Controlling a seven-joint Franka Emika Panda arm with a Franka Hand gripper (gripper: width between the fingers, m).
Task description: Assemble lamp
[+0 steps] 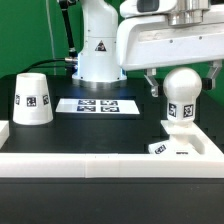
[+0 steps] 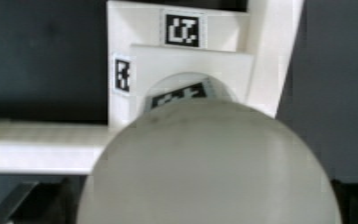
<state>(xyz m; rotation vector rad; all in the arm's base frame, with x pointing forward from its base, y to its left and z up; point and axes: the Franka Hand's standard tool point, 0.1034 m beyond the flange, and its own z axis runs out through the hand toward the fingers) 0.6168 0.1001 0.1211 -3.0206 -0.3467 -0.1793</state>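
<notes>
The white ball bulb [image 1: 183,88] stands upright with its tagged stem on or just above the blocky tagged base [image 1: 190,146], at the exterior view's right. My gripper [image 1: 182,90] hangs over it. Its dark fingers [image 1: 150,84] flank the ball with no clear gap showing on either side, but it is open. In the wrist view the bulb [image 2: 202,160] fills the lower middle, and the base [image 2: 202,60] lies beyond it. My gripper [image 2: 202,212] shows only as dark finger edges in the corners. The cone shade [image 1: 32,98] stands upright at the exterior view's left.
The marker board [image 1: 97,105] lies flat in the middle near the arm's pedestal [image 1: 98,55]. A white wall [image 1: 90,166] runs along the front edge, just in front of the base. It also shows in the wrist view [image 2: 43,145].
</notes>
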